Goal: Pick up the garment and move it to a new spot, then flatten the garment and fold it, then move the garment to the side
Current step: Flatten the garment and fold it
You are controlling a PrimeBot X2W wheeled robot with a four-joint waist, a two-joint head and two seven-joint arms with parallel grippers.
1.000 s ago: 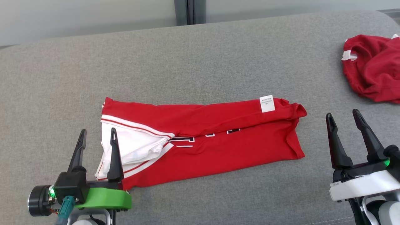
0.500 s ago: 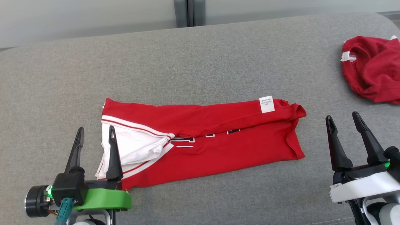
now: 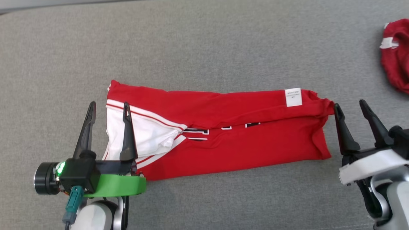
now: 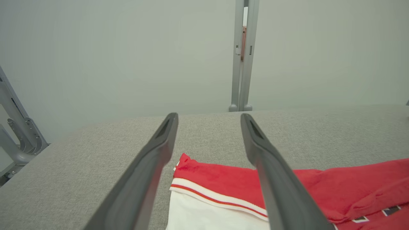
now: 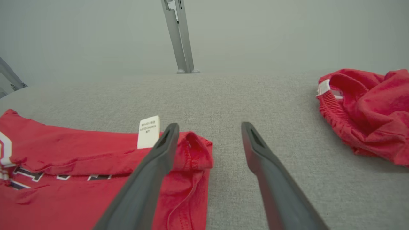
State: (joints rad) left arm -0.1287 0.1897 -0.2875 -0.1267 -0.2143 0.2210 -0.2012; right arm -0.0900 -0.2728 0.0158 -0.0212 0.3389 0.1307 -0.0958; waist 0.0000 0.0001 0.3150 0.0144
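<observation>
Since a second ago the head camera has tipped downward, so the whole picture has shifted and the wall at the back has left the head view; this shift is not a move of the cloth. What did change is that both arms came closer to the ends of the long, flat-lying red garment (image 3: 223, 127) with white sleeve panel and black-and-white print, which lies folded lengthwise in the middle of the grey woven surface (image 3: 204, 48). The left gripper (image 3: 109, 104) now stands with its fingers wide apart and empty across the left end: one finger over the white panel, the other over bare grey, so the edge lies between them. The right gripper (image 3: 349, 103), also spread wide and holding nothing, has arrived at the right end; its inner finger is just beside the rolled corner near the small white rectangular label (image 3: 293, 97), but I cannot tell if it touches. I judge that the lengthwise fold is finished and that both grippers prepare to take the two ends, for the next fold or for carrying aside. Behind and in front of the garment the surface is free. On the far right lies a crumpled red cloth (image 3: 396, 54), well apart, which limits the room there; the left side looks more open.
</observation>
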